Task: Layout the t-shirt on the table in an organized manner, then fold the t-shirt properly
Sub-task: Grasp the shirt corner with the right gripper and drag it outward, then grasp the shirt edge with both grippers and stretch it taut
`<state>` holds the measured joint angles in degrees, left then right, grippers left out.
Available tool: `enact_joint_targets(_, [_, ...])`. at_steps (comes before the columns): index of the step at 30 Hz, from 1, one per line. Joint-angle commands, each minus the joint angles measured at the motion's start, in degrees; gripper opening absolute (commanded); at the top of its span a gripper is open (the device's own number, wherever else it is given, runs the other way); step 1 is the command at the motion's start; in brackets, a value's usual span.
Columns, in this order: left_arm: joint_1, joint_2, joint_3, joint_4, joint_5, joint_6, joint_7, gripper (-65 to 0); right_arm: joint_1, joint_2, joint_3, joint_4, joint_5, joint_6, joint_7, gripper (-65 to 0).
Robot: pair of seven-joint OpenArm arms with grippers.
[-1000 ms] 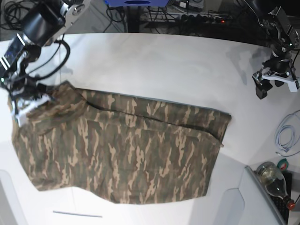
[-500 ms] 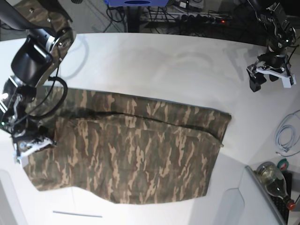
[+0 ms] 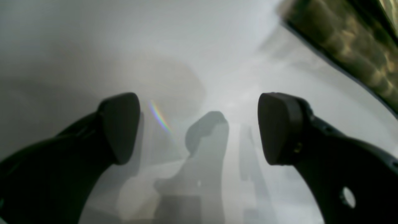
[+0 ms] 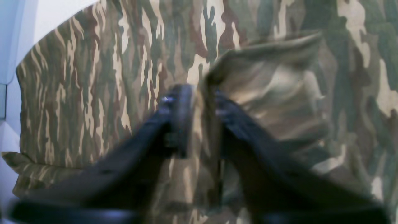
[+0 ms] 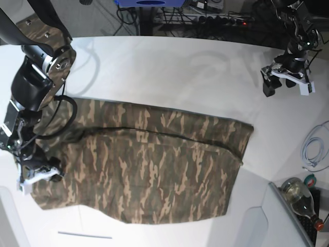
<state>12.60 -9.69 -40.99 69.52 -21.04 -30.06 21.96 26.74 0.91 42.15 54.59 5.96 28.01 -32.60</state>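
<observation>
The camouflage t-shirt (image 5: 154, 159) lies flat as a wide folded band across the white table (image 5: 180, 72). My right gripper (image 5: 38, 175) is at the shirt's front left corner. In the right wrist view a raised fold of the t-shirt (image 4: 267, 71) stands pinched between that gripper's (image 4: 202, 118) dark fingers. My left gripper (image 5: 286, 86) hangs over bare table at the back right, well clear of the cloth. Its jaws (image 3: 199, 124) are wide open with nothing between them, and only an edge of the t-shirt (image 3: 357, 56) shows in the upper right corner.
A glass bottle (image 5: 300, 198) and a white cable (image 5: 313, 149) lie off the table's right side. Cables and a power strip (image 5: 221, 20) run behind the far edge. A thin dark line (image 5: 85, 235) marks the tabletop near the front left.
The right arm has swept from the shirt's back left corner down to its front left corner, dragging cloth along. The left gripper drifted a little down and inward.
</observation>
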Motion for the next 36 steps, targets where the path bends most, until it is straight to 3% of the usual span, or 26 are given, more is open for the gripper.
enact_joint_targets(1, [-0.51,-0.72,0.42,1.12,-0.90,-0.49,-1.34,-8.1,1.52,0.72,-0.17,2.16,1.03,0.25,1.43,-37.1])
enact_joint_targets(3, [-1.13,-0.64,1.39,1.12,-0.90,-0.49,-1.34,-8.1,-0.15,0.72,-0.17,5.76,1.03,0.69,1.43,-21.5])
enact_joint_targets(4, [-2.10,-0.55,1.83,1.03,-0.90,-0.49,-1.34,-8.1,-1.38,0.72,-0.17,8.67,1.03,0.69,1.43,-18.3])
enact_joint_targets(7, [-5.26,0.07,2.00,-0.55,-0.90,-0.49,-1.34,-8.1,-7.62,0.10,-0.17,20.27,1.56,0.96,1.35,-22.7])
enact_joint_targets(12, [-13.61,1.39,2.79,-7.85,-0.46,-0.49,-1.34,-8.1,-21.25,-0.78,0.09,36.18,9.03,5.00,-1.91,-25.7])
enact_joint_targets(18, [-20.91,1.39,7.45,-18.57,-0.46,-0.05,-1.60,-8.1,-34.08,-0.78,0.18,41.28,19.41,5.09,-2.35,-25.5])
enact_joint_targets(25, [-23.99,1.83,7.81,-24.46,-0.37,0.04,-5.30,-9.4,-41.64,-0.78,0.62,40.40,27.32,5.09,-2.35,-25.4])
enact_joint_targets(27, [-24.16,1.83,7.72,-25.69,-0.37,0.04,-5.47,-18.8,-42.17,-0.86,3.08,37.68,32.15,5.09,-2.43,-25.1])
enact_joint_targets(32, [-24.16,1.83,7.72,-26.04,-0.46,0.04,-5.56,-49.0,-38.57,-0.78,8.62,24.93,39.36,4.91,-2.52,-13.7])
enact_joint_targets(36, [-24.16,1.83,7.72,-25.69,-0.46,0.04,-5.47,-62.9,-34.61,-0.07,11.34,15.26,39.19,4.91,-2.78,-11.6])
